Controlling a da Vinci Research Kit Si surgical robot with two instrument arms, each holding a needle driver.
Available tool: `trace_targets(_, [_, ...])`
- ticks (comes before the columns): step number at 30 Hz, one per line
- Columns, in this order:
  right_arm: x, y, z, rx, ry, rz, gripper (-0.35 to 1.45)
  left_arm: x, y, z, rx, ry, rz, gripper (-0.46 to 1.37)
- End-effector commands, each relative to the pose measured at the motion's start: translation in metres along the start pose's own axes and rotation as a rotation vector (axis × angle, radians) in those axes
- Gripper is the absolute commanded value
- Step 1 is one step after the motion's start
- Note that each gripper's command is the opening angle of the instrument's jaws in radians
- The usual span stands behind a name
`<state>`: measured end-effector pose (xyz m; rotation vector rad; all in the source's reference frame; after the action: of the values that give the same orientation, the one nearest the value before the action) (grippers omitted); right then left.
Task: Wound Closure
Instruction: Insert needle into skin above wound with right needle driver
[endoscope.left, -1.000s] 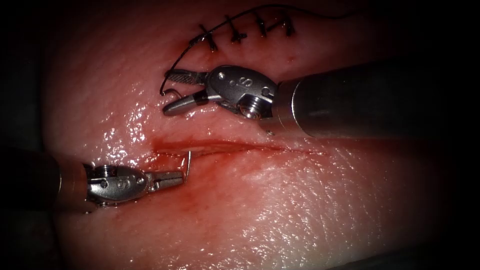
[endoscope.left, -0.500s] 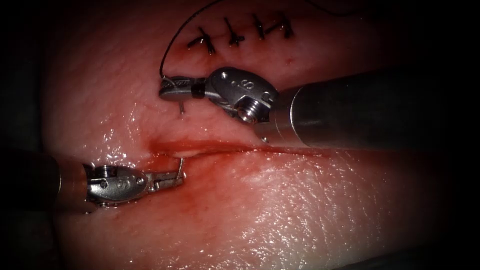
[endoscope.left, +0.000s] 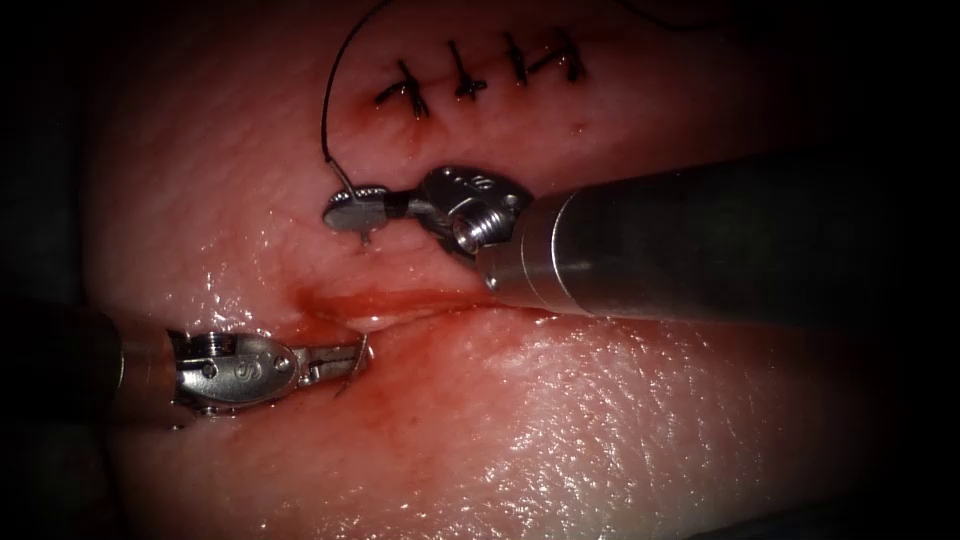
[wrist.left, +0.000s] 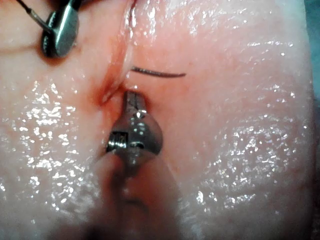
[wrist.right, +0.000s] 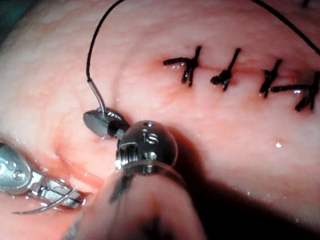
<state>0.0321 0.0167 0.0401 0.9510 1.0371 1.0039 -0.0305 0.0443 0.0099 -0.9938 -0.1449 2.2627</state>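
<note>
**Clerk:** Item one, the ground?

**Operator:** The tissue (endoscope.left: 600, 400), pale, wet and glossy. The cut (endoscope.left: 420, 300) runs from 9 to 3 o'clock across the middle, with red fluid (endoscope.left: 330, 305) pooled at its 9 o'clock end. The edges of the endoscope view are dark. In the right wrist view a teal patch (wrist.right: 10, 15) lies beyond the tissue's edge; I cannot tell whether it is the surface.

**Clerk:** Item two, finished work?

**Operator:** Four dark stitches (endoscope.left: 465, 80) in a row at 12 o'clock, well apart from the open cut.

**Clerk:** Item three, your left claw?

**Operator:** My left claw (endoscope.left: 352, 358) enters from 9 o'clock and sits at 8 o'clock, closed at the cut's edge, not holding the needle (endoscope.left: 362, 345) as far as I can tell. The needle's tip end stands out of the tissue at the cut's left end, against its 6 o'clock edge.

**Clerk:** Item four, the right?

**Operator:** My right claw (endoscope.left: 345, 212) enters from 3 o'clock and sits at 11 o'clock, above the cut. It is clenched on the needle's tail end, and the thread (endoscope.left: 325, 110) arcs from it toward 12 o'clock past the stitches.
</note>
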Motion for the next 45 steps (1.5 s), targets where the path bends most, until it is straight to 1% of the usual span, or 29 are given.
trace_targets(1, [-0.0001,-0.0001,-0.0001,0.001,-0.003,0.015,-0.35,0.0000,0.0000,-0.0001,-0.010,0.000,0.000,-0.35])
trace_targets(11, [-0.0022,-0.0007,-0.0001,0.006,-0.047,0.110,-0.35,0.0000,0.0000,-0.0001,-0.010,0.000,0.000,-0.35])
trace_targets(17, [-0.0032,-0.0003,0.0000,0.001,-0.066,0.106,-0.35,0.0000,0.0000,-0.0001,-0.009,0.003,0.005,-0.35])
trace_targets(22, [-0.0031,0.0001,-0.0003,0.000,-0.066,0.105,-0.35,0.0001,0.0000,-0.0001,-0.009,0.002,0.004,-0.35])
trace_targets(45, [-0.0027,0.0000,-0.0003,-0.003,-0.066,0.111,-0.35,0.0001,0.0000,-0.0001,-0.009,0.002,0.010,-0.35])
